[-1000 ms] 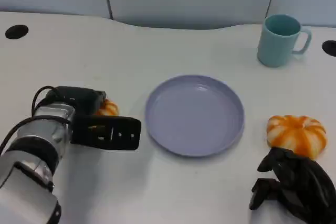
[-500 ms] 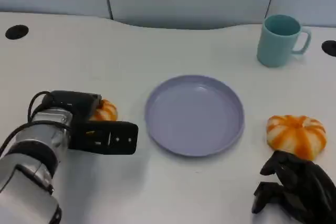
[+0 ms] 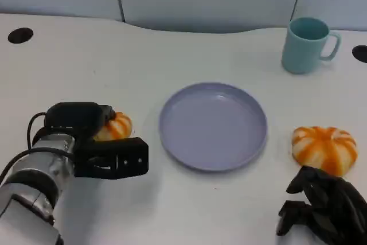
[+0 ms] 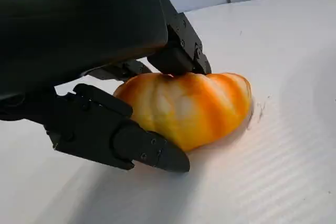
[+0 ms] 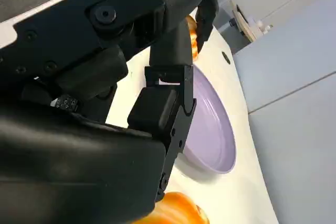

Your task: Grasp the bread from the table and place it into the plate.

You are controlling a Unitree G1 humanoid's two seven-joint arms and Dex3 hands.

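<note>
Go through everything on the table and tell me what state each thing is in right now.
Left bread: on the table, left hand closing on it.
Right bread: on the table, untouched.
Plate: empty.
Mug: upright.
Right hand: curled, holding nothing.

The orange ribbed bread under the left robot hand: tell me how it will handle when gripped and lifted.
The orange ribbed bread looks glossy, so it may slip between the left robot hand's hard black fingers. Its puffed, rounded shape suggests it is light and probably dents if squeezed. It sits flat on the white table, so rolling seems unlikely.
</note>
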